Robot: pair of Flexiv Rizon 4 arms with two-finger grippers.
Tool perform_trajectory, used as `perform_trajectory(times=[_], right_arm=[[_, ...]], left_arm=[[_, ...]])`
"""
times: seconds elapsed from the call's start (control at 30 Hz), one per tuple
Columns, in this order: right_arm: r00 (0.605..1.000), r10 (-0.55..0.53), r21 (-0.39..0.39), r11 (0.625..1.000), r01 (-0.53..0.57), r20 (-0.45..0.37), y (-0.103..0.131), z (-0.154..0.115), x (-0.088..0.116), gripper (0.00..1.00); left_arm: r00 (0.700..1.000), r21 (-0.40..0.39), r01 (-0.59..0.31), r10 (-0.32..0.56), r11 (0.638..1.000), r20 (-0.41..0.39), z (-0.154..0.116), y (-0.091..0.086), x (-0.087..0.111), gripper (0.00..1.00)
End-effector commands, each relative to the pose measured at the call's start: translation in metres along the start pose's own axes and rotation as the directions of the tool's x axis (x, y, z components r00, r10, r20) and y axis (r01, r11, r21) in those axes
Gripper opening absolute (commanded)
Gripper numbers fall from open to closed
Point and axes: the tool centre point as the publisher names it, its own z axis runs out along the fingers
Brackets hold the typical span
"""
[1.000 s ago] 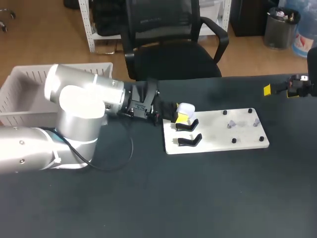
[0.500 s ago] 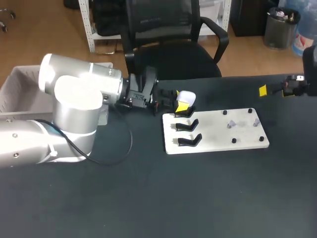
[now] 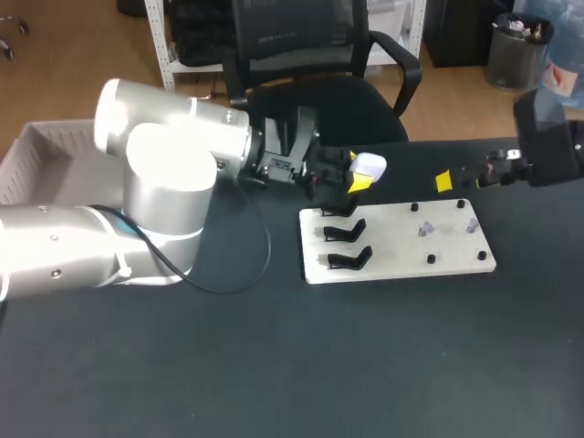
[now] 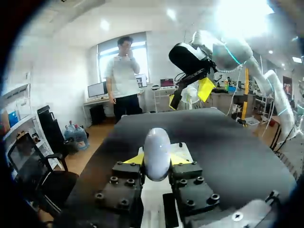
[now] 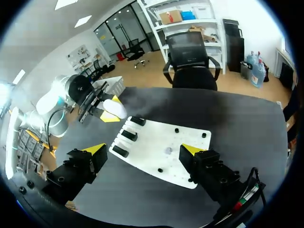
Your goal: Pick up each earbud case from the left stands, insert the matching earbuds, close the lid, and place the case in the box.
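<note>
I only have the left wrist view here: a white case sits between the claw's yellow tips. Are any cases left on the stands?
Observer: No; in the head view all three black stands on the white board are bare.
Operator: Where's the box?
Observer: The white box sits at the head view's left, behind the left arm.
Operator: Is the right claw busy?
Observer: No, the right claw is open and holding nothing.

No readable text, number or label anywhere: the earbud case (image 3: pixel 370 166) held in the left gripper (image 3: pixel 354 182) looks plain, and so does the white stand board (image 3: pixel 401 248) (any fine print is too small to tell).
</note>
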Motion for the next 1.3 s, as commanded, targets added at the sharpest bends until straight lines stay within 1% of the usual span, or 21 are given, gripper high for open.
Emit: perform_trajectory(times=[0.03,0.2,0.43,0.77,0.9,0.97,1.1,1.3], right_arm=[[1.0,-0.009,-0.029,1.0,0.009,-0.03,0.005,0.013,-0.006,1.0],[0.999,-0.011,-0.056,0.998,0.009,-0.039,0.014,0.029,-0.005,1.0],[0.998,-0.005,-0.08,0.997,-0.001,-0.069,0.014,0.044,-0.007,1.0],[0.995,-0.032,-0.086,0.996,0.024,-0.097,0.012,0.048,-0.019,1.0],[0.995,-0.029,-0.083,0.996,0.021,-0.093,0.011,0.049,-0.02,1.0],[0.995,-0.028,-0.082,0.996,0.02,-0.091,0.011,0.05,-0.02,1.0],[0.997,-0.02,-0.08,0.997,0.014,-0.08,0.011,0.051,-0.02,1.0],[0.997,-0.026,-0.071,0.997,0.022,-0.066,0.01,0.05,-0.025,1.0]], left_arm=[[1.0,0.018,-0.019,0.018,1.0,0.006,0.008,0.004,-0.006,0.0],[0.999,0.039,-0.039,0.038,0.998,0.022,0.011,-0.007,-0.012,0.0],[0.998,0.067,-0.065,0.063,0.996,0.03,0.015,-0.023,-0.016,0.0],[0.997,0.077,-0.077,0.074,0.994,0.034,0.012,-0.029,-0.02,0.0],[0.997,0.06,-0.068,0.066,0.996,0.051,0.009,-0.033,-0.022,0.0],[0.996,0.064,-0.061,0.057,0.996,0.065,0.007,-0.034,-0.022,0.0],[0.996,0.068,-0.063,0.058,0.996,0.067,0.006,-0.036,-0.021,0.0],[0.996,0.078,-0.061,0.055,0.995,0.076,0.005,-0.038,-0.019,0.0]])
